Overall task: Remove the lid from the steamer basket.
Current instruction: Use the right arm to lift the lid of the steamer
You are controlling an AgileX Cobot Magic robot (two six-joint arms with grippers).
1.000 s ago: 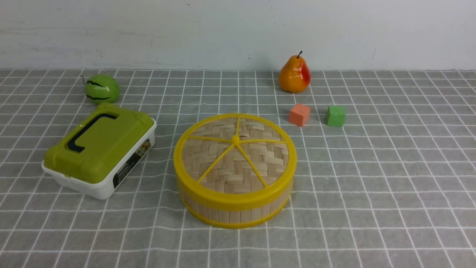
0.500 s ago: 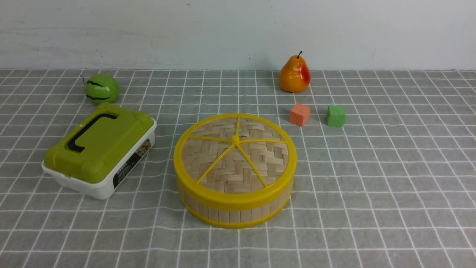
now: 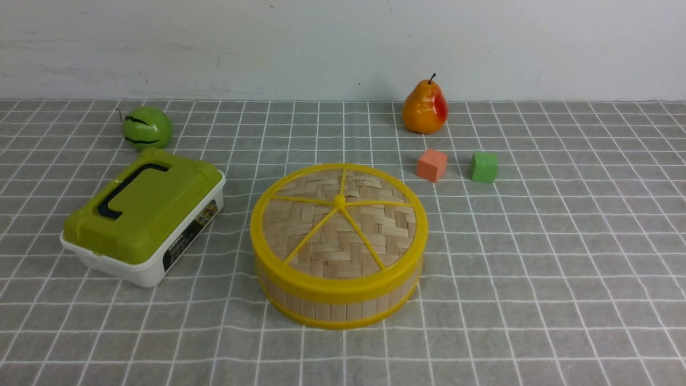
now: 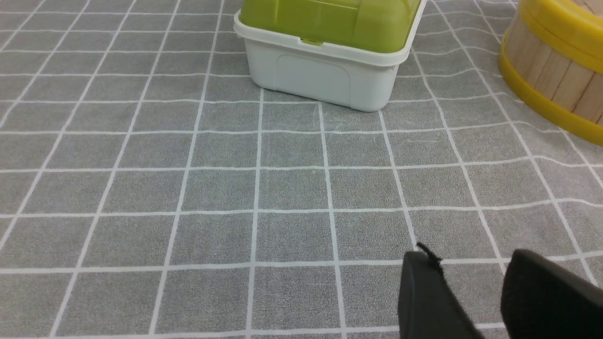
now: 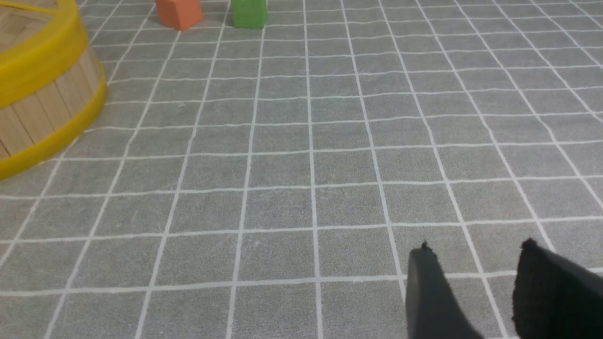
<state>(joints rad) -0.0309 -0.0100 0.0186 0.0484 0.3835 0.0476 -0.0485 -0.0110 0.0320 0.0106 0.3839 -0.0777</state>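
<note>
The left hand (image 4: 476, 278) hangs low over the counter (image 4: 188, 188), its two fingers apart with bare cloth between them: released, grasping nothing. Ahead of it stands the white box (image 4: 325, 77) with its green top; the steamer basket (image 4: 551, 75) lies further off to one side, well apart from the fingers.

The steamer basket (image 3: 338, 297) sits at mid-counter between the two hands, with the lid (image 3: 338, 228) seated flush on its top rim. The lid has not yet been lifted.

The right hand (image 5: 476, 273) is likewise released and empty, fingers apart above the cloth. The steamer basket is ahead and to one side of it, well apart. The orange cube (image 5: 179, 13) and green cube (image 5: 249, 13) lie far ahead.

Probable faults:
- Both rims are yellow and meet closely. A grip placed too low would likely catch the basket rim and lift the whole basket.
- The centre knob (image 3: 339, 201) is small; an off-centre pinch may slip.
- A tight-fitting lid may drag the light basket upward.
</note>
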